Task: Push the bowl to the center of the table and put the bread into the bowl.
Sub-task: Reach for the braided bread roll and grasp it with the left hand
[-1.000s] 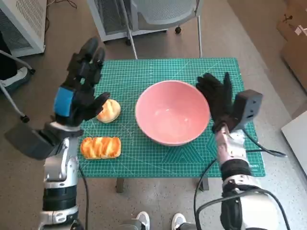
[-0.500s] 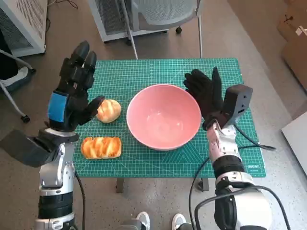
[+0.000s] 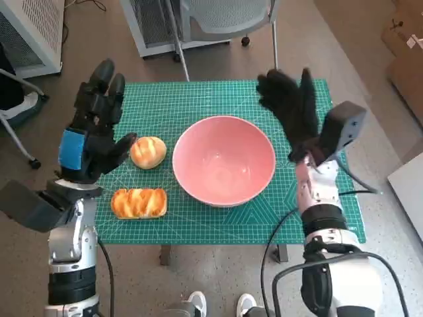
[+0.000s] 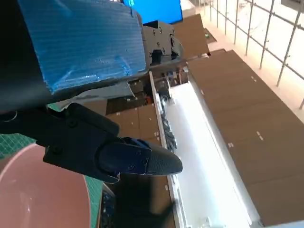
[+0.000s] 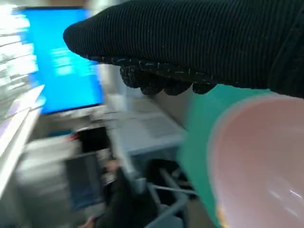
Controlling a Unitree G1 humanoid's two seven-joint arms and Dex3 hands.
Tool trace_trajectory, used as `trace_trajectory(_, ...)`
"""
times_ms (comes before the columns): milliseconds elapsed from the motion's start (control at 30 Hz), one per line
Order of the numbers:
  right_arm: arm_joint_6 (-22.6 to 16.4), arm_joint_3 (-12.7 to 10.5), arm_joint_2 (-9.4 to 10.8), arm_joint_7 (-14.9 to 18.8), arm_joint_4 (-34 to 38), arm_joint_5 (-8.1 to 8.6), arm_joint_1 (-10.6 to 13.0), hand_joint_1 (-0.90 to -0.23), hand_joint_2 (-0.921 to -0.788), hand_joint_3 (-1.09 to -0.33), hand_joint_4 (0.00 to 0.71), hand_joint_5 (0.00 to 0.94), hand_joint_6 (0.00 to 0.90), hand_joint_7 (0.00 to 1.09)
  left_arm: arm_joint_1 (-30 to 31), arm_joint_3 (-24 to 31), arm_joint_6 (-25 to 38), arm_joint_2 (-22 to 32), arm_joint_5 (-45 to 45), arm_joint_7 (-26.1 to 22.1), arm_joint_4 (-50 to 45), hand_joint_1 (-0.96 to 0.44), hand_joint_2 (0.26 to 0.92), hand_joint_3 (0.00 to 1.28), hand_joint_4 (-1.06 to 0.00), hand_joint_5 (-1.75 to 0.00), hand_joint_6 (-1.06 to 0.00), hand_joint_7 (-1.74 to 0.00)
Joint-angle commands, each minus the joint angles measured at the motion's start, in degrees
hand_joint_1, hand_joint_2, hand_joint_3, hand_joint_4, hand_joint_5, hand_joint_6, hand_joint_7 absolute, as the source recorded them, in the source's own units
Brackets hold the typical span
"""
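Observation:
The pink bowl [image 3: 224, 160] stands empty near the middle of the green mat [image 3: 218, 99]; part of it shows as the bowl [image 4: 38, 194] in the left wrist view and the bowl [image 5: 261, 161] in the right wrist view. A round bun [image 3: 148, 152] lies just left of it, and a longer glazed loaf [image 3: 139, 203] lies nearer the front edge. My left hand [image 3: 92, 129] hovers with spread fingers beside the round bun, holding nothing. My right hand [image 3: 291, 109] is raised off the bowl's far right rim, fingers apart and empty.
A chair's legs [image 3: 182, 59] stand behind the table. A white cabinet [image 3: 33, 33] is at the far left and cardboard boxes [image 3: 406, 53] at the far right. The right wrist view is blurred and shows a blue screen [image 5: 61, 61].
The right hand pushed the bowl leftward toward the middle, then lifted up and away from its rim. The left hand drifted a little further left of the round bun.

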Motion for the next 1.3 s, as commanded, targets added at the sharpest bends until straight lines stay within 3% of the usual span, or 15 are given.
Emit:
trace_trajectory(33,-5.30,-1.10,-1.36,6.27,-3.18,3.33,1.11,-0.602,-0.921,-0.743,0.270,0.005,0.373,0.01,0.32,-0.09,-0.17,0.70,0.00,-0.43,-1.33,-0.67,0.921,0.15,-0.04,-0.01,0.00,-0.33)
trace_trajectory(267,-10.93,-1.51,-1.85,14.80,-10.82,8.88,3.82,-0.633,-0.921,-0.688,0.291,0.011,0.403,0.02,1.02,-0.56,-1.02,1.64,0.19,-2.56,-1.29,-0.64,0.921,0.14,-0.05,-0.01,0.00,-0.32)
trace_trajectory(500,-11.53,-1.08,-2.34,20.23,-15.64,12.70,6.15,-0.645,-0.921,-0.670,0.308,0.014,0.424,0.03,4.05,-1.67,-1.48,6.98,4.89,-5.91,-4.09,-0.63,0.919,0.13,-0.03,0.00,0.00,-0.26)
trace_trajectory(567,-11.33,-0.85,-2.52,20.74,-16.62,13.05,6.64,-0.643,-0.921,-0.668,0.309,0.013,0.423,0.03,5.54,-2.08,0.27,10.77,8.28,-7.19,-6.61,-0.62,0.915,0.12,-0.02,0.00,0.00,-0.26)
trace_trajectory(733,-10.00,-0.41,-2.93,20.09,-17.74,13.01,7.34,-0.641,-0.921,-0.665,0.311,0.011,0.423,0.02,10.17,-4.03,13.90,21.54,18.55,-11.16,-18.57,-0.56,0.845,0.07,-0.01,0.00,-0.01,-0.28)
trace_trajectory(900,-9.33,-0.35,-3.11,19.23,-17.40,12.70,7.42,-0.633,-0.921,-0.663,0.312,0.009,0.425,0.02,12.42,-7.90,29.51,29.30,28.14,-15.87,-28.97,-0.32,0.728,0.02,-0.01,0.00,-0.13,-0.16)
trace_trajectory(967,-9.40,-0.34,-3.15,19.00,-17.05,12.55,7.39,-0.632,-0.921,-0.662,0.313,0.009,0.426,0.02,12.96,-10.32,36.42,31.85,32.32,-17.87,-32.57,-0.28,0.714,0.02,-0.01,0.00,-0.17,-0.11)
trace_trajectory(1067,-9.54,-0.34,-3.20,18.90,-16.53,12.47,7.25,-0.630,-0.921,-0.662,0.313,0.007,0.423,0.02,12.97,-12.84,42.87,33.68,36.00,-19.74,-35.44,-0.17,0.705,0.01,-0.03,0.00,-0.24,-0.05)
trace_trajectory(1300,-10.03,-0.21,-3.06,19.10,-15.33,12.56,6.70,-0.628,-0.921,-0.665,0.308,0.003,0.423,0.01,12.81,-16.50,50.50,33.81,40.00,-21.03,-38.56,-0.10,0.706,0.01,-0.07,-0.01,-0.30,-0.03)
